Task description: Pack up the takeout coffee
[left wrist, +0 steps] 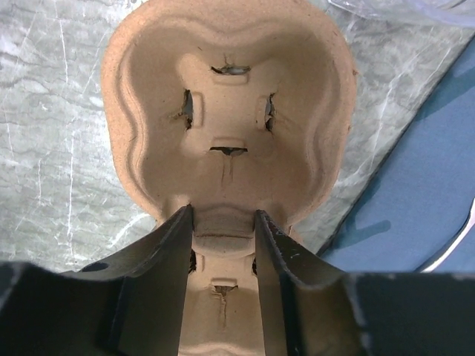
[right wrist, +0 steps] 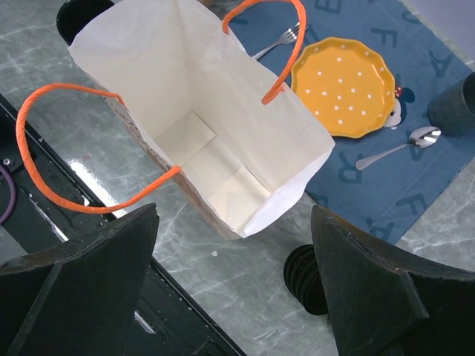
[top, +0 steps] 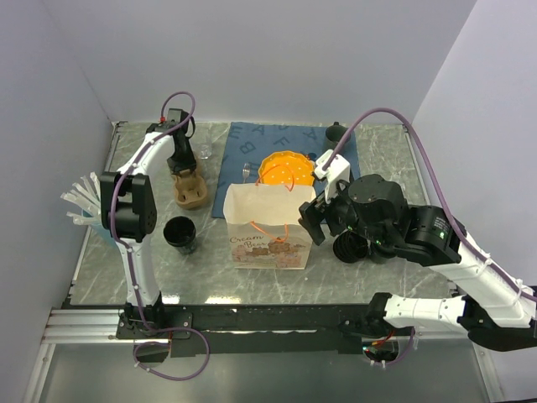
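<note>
The takeout coffee, a small black tapered cup (top: 179, 233), stands open on the marble table left of the paper bag (top: 268, 227); its rim shows at the right wrist view's top left corner (right wrist: 78, 15). The round black ribbed lid (right wrist: 304, 278) lies right of the bag, partly under my right arm in the top view (top: 348, 248). My left gripper (left wrist: 224, 222) is shut on the middle ridge of a brown pulp cup carrier (left wrist: 226, 111) at the back left (top: 190, 190). My right gripper (right wrist: 234, 215) is open and empty, above the open bag's (right wrist: 200, 141) right side.
An orange dotted plate (top: 284, 170), a fork (right wrist: 278, 41), a spoon (right wrist: 401, 144) and a dark mug (top: 336, 132) sit on the blue mat (top: 252, 138) behind the bag. A light blue cup of straws (top: 88, 206) stands at the left edge. Walls close in on three sides.
</note>
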You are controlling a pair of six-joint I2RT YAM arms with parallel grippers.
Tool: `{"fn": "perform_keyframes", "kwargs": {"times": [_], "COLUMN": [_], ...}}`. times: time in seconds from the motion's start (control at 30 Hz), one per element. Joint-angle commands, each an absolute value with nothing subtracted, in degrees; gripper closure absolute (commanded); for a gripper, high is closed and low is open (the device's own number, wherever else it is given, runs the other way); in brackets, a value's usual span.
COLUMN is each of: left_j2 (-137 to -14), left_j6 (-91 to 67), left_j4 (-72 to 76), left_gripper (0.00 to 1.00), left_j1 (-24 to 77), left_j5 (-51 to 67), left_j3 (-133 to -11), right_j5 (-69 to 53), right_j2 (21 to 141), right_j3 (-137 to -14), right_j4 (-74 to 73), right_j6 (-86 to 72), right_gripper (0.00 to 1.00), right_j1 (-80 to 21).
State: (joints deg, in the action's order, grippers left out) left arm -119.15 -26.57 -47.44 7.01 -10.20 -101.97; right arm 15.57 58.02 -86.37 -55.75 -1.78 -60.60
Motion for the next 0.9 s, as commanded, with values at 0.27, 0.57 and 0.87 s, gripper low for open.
{"fn": "perform_keyframes", "kwargs": {"times": [0.27,0.57,0.87], "left_j2": [-116.7,-116.4,-104.9], "left_j6": [-26.0,-25.6,-21.3], "left_j4": [-52.7,-55.5,-51.9], "left_gripper": [0.63,0.64,0.66], "left_j1": [7.2,7.2,7.9], "left_j5": [-10.3,-10.1,-3.1], "left_j3": [-110.1,-112.4,-111.3], "right_j5": [17.3,16.9,16.3], "right_j2": [58.1,59.0,58.7], "right_j3": [-88.0,-88.3,-90.4], "right_j4": [-54.4,-54.2,-53.7], "right_j6": [-1.1,-0.5,-0.5], "right_gripper": [0.09,0.08,0.08], "right_j1": [-60.8,-60.8,-60.7]}}
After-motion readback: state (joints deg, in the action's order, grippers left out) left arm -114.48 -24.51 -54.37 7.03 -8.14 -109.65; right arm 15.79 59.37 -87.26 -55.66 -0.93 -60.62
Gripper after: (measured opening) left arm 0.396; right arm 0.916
